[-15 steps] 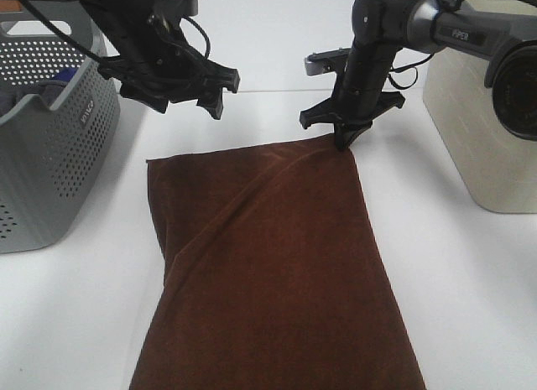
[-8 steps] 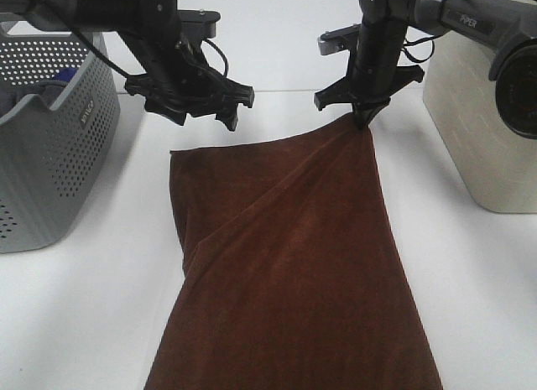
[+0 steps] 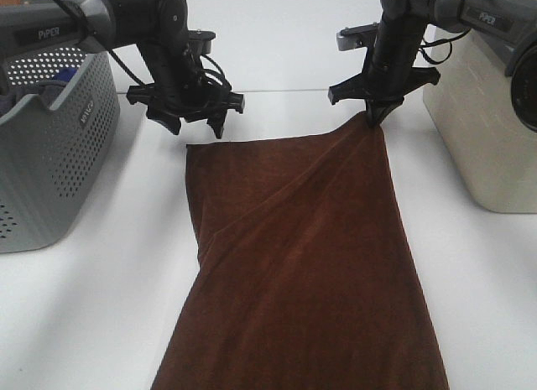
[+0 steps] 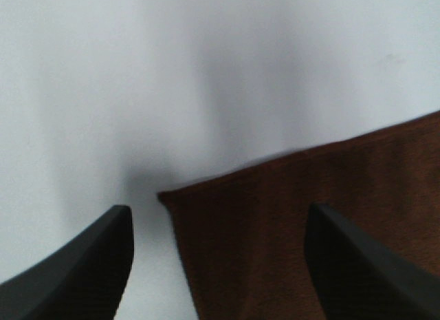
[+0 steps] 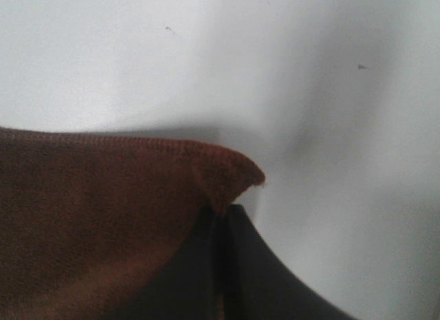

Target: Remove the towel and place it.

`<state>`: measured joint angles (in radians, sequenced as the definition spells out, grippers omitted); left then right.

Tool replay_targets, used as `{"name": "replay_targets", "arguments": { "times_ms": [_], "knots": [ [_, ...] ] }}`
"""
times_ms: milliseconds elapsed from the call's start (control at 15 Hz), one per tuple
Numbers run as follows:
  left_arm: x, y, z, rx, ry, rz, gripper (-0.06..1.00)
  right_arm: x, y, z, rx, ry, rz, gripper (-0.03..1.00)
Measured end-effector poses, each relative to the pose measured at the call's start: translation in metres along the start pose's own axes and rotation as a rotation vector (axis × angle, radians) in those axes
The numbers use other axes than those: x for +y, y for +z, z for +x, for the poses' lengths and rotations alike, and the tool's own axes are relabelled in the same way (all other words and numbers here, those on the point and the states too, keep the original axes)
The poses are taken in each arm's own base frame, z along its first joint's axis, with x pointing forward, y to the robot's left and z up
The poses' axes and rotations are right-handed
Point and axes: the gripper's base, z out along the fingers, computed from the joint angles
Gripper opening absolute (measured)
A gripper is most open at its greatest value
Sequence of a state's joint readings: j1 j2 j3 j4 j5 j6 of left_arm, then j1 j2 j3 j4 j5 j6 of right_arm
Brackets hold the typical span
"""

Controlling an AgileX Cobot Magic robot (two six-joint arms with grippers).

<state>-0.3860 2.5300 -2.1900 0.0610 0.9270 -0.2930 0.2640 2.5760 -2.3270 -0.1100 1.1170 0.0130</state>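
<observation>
The dark brown towel (image 3: 302,264) lies spread on the white table and runs off the near edge of the exterior view. My right gripper (image 3: 373,116) is shut on its far right corner, lifting that corner slightly. In the right wrist view the shut fingers (image 5: 237,272) pinch the towel corner (image 5: 220,172). My left gripper (image 3: 195,128) hangs open just over the far left corner. In the left wrist view the towel's corner (image 4: 206,217) lies between the two spread fingers (image 4: 75,265) of my left gripper (image 4: 220,265), which hold nothing.
A grey perforated basket (image 3: 50,155) stands at the left with a dark blue cloth (image 3: 57,78) inside. A beige bin (image 3: 482,130) stands at the right. Bare white table (image 3: 101,306) lies on both sides of the towel.
The right gripper pulled the towel farther back and to the right. The left gripper came down and right to the towel's far left corner, its jaws narrowing slightly.
</observation>
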Motion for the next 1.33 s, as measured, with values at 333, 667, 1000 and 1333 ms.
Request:
{"name": "replay_targets", "arguments": {
  "times_ms": [333,667,1000,1333],
  "knots": [
    [0.007,0.017,0.006,0.051,-0.028,-0.018,0.6,0.0,0.0,0.0,-0.003,0.003,-0.005,0.0],
    [0.007,0.027,0.009,0.053,-0.031,-0.013,0.58,0.001,0.0,0.0,-0.003,0.003,-0.006,0.0],
    [0.006,0.032,0.007,0.031,-0.03,-0.012,0.38,0.001,0.0,0.0,-0.003,0.007,-0.014,0.0],
    [0.005,0.03,-0.001,-0.004,0.012,-0.017,0.01,0.002,0.0,0.0,-0.003,0.01,-0.021,0.0]
  ]
}}
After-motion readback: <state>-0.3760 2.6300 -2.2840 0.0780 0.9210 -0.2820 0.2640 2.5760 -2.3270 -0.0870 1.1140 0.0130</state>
